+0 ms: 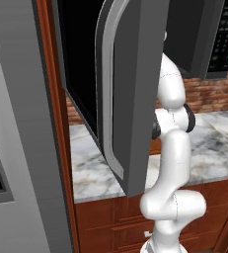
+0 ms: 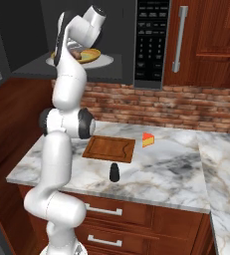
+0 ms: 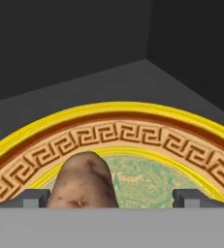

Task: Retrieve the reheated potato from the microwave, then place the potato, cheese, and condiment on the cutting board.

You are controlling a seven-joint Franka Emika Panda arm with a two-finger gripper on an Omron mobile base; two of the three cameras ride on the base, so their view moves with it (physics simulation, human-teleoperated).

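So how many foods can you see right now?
2. The potato lies on the patterned plate inside the microwave, between the gripper's fingers. The cheese sits on the counter beside the cutting board. Others may be hidden.

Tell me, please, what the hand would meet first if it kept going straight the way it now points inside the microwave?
Most likely the potato: in the hand view it lies between the fingertips, nearer the left one, on the patterned plate. The hand looks open. Past it come the plate and the microwave floor; depth is unclear.
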